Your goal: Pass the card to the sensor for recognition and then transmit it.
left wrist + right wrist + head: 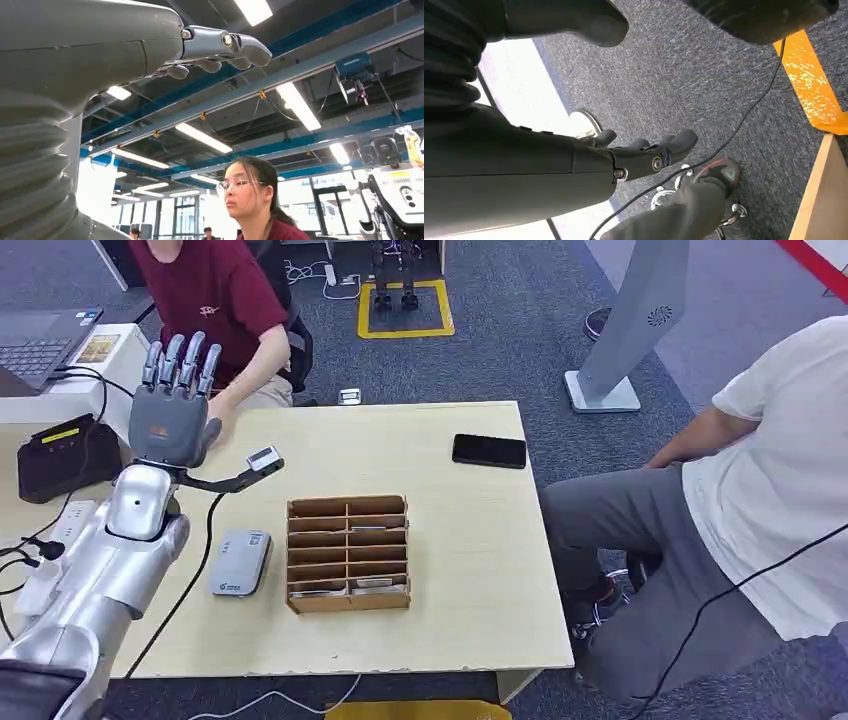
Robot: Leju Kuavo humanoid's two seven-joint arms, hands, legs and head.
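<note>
A: Where is the card now?

B: I think the card is with the person in maroon; the other cards are lying in the wooden sorter box [348,552] in the middle of the table [470,540]; thin flat things are showing in some slots. The left hand [176,405] is not holding any card. It is standing raised over the table's far left part, fingers spread, empty.

A: And the reader?

B: The grey reader [240,561] is lying just beside the box. Nothing is resting on it.

A: The right hand [644,152]?

B: It is hanging toward the floor, loosely open, holding nothing. So I judge that picking, reading and passing are all done.
</note>
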